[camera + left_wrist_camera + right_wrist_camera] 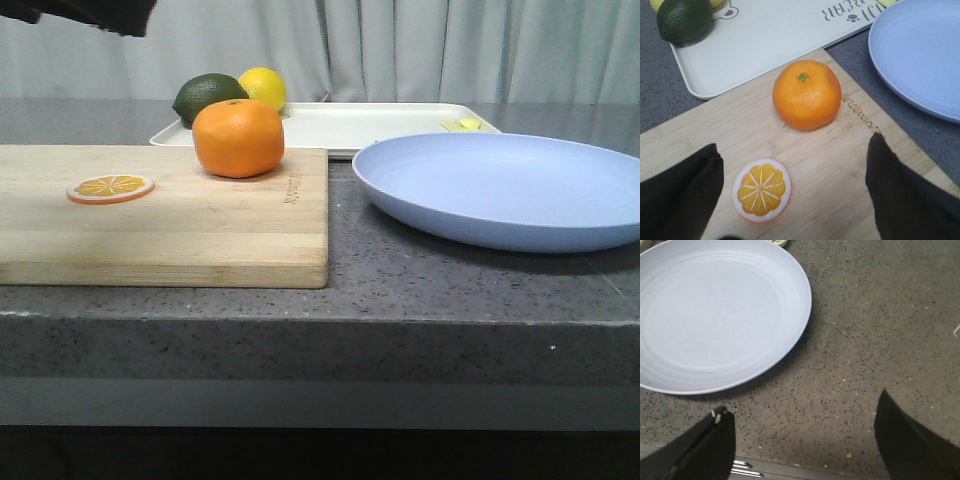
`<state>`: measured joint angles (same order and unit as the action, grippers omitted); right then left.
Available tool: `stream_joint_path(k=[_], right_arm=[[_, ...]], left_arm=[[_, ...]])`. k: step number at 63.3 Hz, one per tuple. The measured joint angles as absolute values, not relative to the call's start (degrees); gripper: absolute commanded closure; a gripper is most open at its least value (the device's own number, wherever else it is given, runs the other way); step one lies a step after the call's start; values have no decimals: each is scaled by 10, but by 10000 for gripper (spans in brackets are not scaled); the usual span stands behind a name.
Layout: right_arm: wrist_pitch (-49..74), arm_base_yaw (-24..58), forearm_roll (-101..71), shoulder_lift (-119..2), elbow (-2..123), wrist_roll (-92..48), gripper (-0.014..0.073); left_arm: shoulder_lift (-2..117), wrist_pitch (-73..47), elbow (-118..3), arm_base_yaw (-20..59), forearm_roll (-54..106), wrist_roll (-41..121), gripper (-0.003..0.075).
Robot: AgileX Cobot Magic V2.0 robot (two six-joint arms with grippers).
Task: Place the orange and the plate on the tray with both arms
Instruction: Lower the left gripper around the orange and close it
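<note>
The orange (238,138) sits on the wooden cutting board, near its far right corner; it also shows in the left wrist view (806,94). The lavender-blue plate (510,185) lies on the counter to the right, and shows in the right wrist view (715,315). The cream tray (370,125) lies behind both, seen too in the left wrist view (770,35). My left gripper (795,165) is open and empty above the board, short of the orange. My right gripper (802,415) is open and empty over bare counter beside the plate.
A flat orange slice (110,187) lies on the cutting board (200,230). A dark green lime (205,97) and a yellow lemon (263,88) sit at the tray's left end. A small yellow item (465,124) lies on the tray's right. The counter's front edge is close.
</note>
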<state>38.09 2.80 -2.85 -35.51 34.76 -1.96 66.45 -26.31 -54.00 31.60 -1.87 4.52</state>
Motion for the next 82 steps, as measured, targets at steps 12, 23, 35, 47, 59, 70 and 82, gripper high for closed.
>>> stream_joint_path(k=[12, 23, 35, 47, 59, 70, 82], right_arm=[[383, 28, -29, -355, 348, -20, 9], [383, 28, -29, -355, 348, -20, 9], [383, 28, -29, -355, 348, -20, 9], [383, 28, -29, -355, 348, -20, 9], [383, 28, -29, -355, 348, -20, 9], [383, 28, -29, -355, 348, -20, 9], [383, 28, -29, -355, 348, -20, 9]], left_arm=[[764, -274, -620, 318, -21, 45, 68], [842, -285, -686, 318, -22, 45, 68], [915, -290, -738, 318, -23, 45, 68], [966, -289, -765, 318, -24, 45, 68], [992, -280, -768, 318, -24, 45, 68], [1006, -283, -769, 318, -24, 45, 90], [1007, -291, -769, 318, -23, 45, 257]])
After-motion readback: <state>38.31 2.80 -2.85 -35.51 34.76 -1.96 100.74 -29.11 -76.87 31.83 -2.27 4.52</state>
